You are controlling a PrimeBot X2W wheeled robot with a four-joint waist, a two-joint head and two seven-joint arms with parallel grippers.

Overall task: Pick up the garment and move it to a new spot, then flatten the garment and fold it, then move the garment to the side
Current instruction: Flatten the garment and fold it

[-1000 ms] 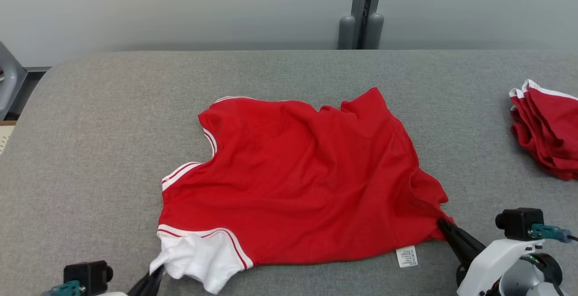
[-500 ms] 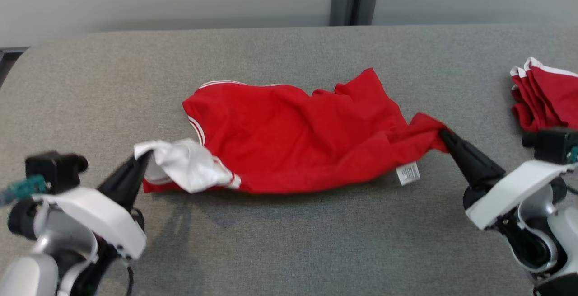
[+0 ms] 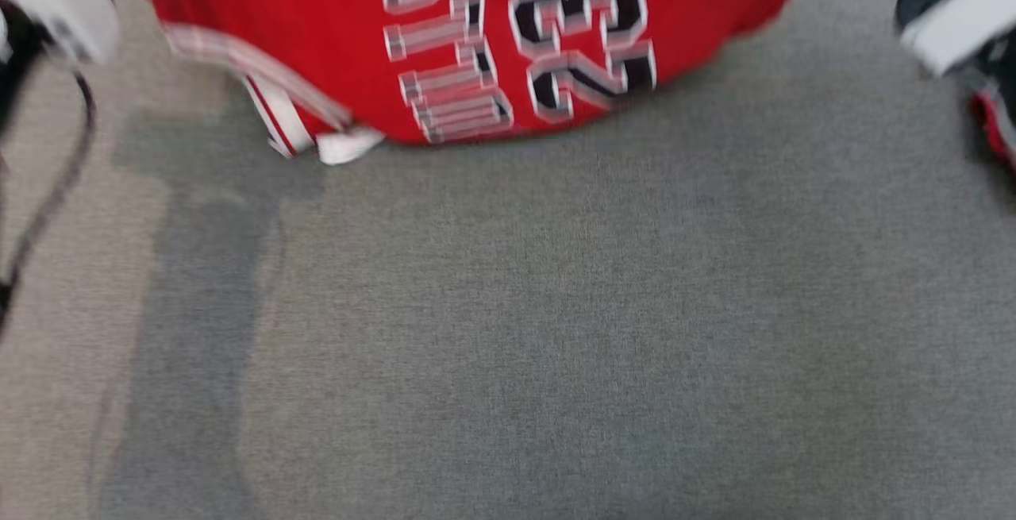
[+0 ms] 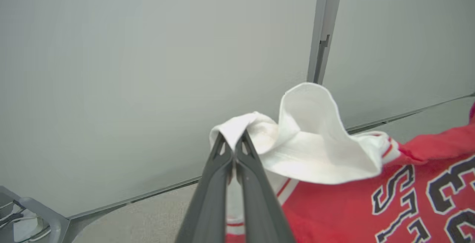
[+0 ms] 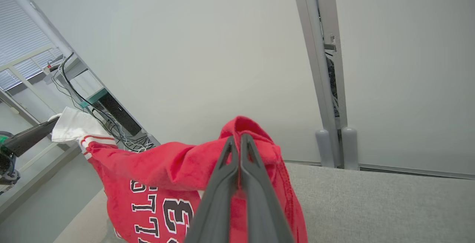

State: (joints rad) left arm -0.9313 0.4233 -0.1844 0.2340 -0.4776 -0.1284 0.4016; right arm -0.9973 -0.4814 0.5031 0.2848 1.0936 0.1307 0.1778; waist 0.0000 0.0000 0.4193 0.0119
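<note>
The garment (image 3: pixel 444 36) is a red jersey with white sleeves and black-and-white lettering; it hangs blurred along the top of the head view, lifted off the grey table (image 3: pixel 556 329), printed side toward me. My left gripper (image 4: pixel 233 144) is shut on the edge of a white sleeve (image 4: pixel 311 143). My right gripper (image 5: pixel 237 141) is shut on a bunched red corner of the garment (image 5: pixel 167 168). In the right wrist view the left gripper (image 5: pixel 55 122) shows far left, holding the sleeve, with the cloth stretched between both grippers. White arm housings sit at the head view's top corners.
Another red garment (image 3: pixel 996 123) lies at the table's right edge. A grey wall with a vertical post (image 5: pixel 326 87) stands behind the table. A desk with cables (image 5: pixel 92 102) is off to the left. A dark cable (image 3: pixel 48 186) hangs by my left arm.
Both grippers have risen, carrying the garment off the table so it hangs spread between them, lettering now showing. The head camera has tilted down, shifting the whole picture.
</note>
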